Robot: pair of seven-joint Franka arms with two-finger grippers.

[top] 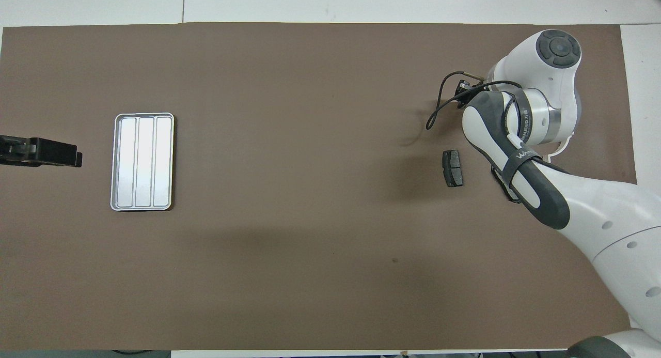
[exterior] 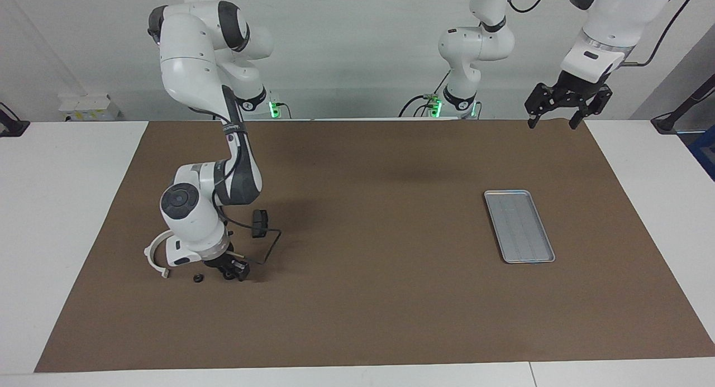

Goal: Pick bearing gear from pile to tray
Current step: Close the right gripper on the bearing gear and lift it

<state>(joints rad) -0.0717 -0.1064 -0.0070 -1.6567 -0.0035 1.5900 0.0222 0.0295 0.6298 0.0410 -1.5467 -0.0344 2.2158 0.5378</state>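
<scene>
A brown mat (exterior: 363, 236) covers most of the white table (exterior: 61, 208). The right arm (exterior: 195, 85), with grey lettering on its dark forearm band that is only partly readable, reaches down to the pile at its own end of the mat; the right gripper (exterior: 233, 271) sits low at the mat, and whether its jaws are wide or closed on anything cannot be told. The left gripper (exterior: 563, 105) hangs in the air near the mat's edge at the left arm's end, jaws spread wide and holding nothing. The tray (exterior: 519, 226), silver-grey with rounded corners and lengthwise ridges, lies bare toward the left arm's end. In the pile, a white bracket (exterior: 153, 253) curves beside the gripper, a dark brake pad (top: 453, 168) lies nearer the robots, and a small black round piece (exterior: 197, 277) rests just beside the gripper.
</scene>
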